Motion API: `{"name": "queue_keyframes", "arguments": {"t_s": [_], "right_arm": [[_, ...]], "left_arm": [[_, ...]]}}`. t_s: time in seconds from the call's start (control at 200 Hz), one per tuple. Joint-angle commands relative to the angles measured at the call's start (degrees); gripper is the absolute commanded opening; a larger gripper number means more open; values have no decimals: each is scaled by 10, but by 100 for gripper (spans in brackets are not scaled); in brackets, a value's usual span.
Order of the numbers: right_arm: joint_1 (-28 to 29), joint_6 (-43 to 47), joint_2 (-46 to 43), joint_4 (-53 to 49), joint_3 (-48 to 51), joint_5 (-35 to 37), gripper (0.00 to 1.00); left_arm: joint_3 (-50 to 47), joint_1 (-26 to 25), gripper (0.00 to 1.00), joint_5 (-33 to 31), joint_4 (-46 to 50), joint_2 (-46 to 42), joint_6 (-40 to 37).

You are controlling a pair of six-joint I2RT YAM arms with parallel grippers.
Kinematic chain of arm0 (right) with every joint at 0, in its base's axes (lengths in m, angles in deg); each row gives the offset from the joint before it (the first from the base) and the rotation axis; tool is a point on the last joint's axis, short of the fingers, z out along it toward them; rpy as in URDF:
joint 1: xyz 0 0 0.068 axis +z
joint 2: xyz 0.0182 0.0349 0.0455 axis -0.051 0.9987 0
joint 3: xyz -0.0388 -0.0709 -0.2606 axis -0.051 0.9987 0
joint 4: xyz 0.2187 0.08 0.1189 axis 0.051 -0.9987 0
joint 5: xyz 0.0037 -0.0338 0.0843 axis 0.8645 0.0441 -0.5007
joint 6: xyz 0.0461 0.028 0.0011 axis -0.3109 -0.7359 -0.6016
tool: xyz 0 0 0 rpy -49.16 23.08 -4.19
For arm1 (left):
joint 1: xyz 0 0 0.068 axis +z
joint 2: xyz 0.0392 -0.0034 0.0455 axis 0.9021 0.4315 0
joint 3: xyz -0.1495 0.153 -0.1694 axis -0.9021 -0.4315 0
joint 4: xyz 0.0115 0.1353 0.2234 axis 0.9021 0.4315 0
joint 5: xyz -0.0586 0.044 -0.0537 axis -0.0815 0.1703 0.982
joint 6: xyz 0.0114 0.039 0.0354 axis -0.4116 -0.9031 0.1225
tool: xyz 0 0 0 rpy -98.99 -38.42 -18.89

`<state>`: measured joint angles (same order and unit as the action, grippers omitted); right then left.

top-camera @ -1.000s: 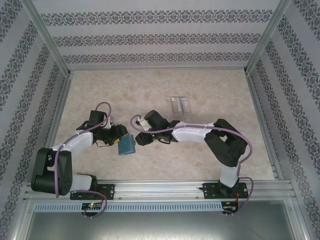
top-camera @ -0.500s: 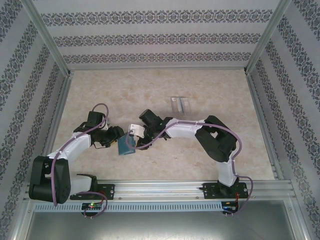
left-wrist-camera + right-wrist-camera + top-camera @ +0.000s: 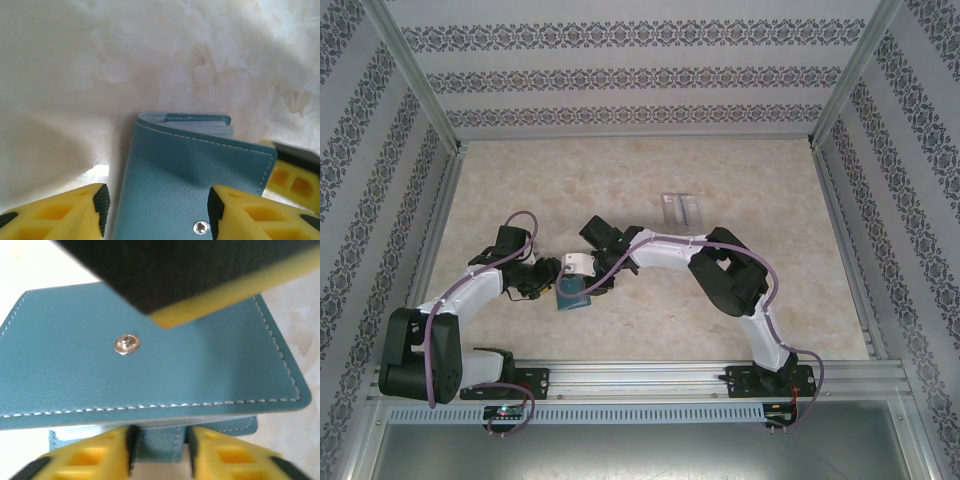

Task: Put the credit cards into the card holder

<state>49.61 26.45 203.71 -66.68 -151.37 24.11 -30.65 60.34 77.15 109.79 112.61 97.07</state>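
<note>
We hold the teal card holder [image 3: 572, 295] on the worktop [image 3: 650, 180] near 7 o'clock. Our left tool [image 3: 155, 210] is part open over it, not gripping. Our right tool [image 3: 160, 450] pinches its open edge, narrow, to tuck pale credit cards [image 3: 200, 126] inside.

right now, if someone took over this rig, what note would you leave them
Left gripper: jaws either side of the wallet; not gripping.
Right gripper: nearly shut on a teal fold at the wallet's edge, near the pale cards between the covers.
Wallet is between both grippers, mid-table near the front. Clear stand sits behind.
Done: cards seem to be in.
Left: check they are seated, then let go.
</note>
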Motion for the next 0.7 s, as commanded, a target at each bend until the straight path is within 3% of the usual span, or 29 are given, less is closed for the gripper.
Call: {"name": "queue_keyframes", "arguments": {"t_s": [0.0, 0.13, 0.35, 0.694], "right_arm": [[8, -4, -11, 6, 30, 18, 25], [9, -52, -32, 72, 76, 16, 15], [15, -185, -68, 201, 163, 23, 8], [13, -441, -91, 512, 324, 93, 6]], "left_arm": [[-2, 2, 57, -2, 1, 4, -8], [-5, 3, 57, 8, -10, 11, -2], [-6, 2, 58, 14, -8, 11, -3], [-13, 3, 58, 29, -21, 34, -9]]}}
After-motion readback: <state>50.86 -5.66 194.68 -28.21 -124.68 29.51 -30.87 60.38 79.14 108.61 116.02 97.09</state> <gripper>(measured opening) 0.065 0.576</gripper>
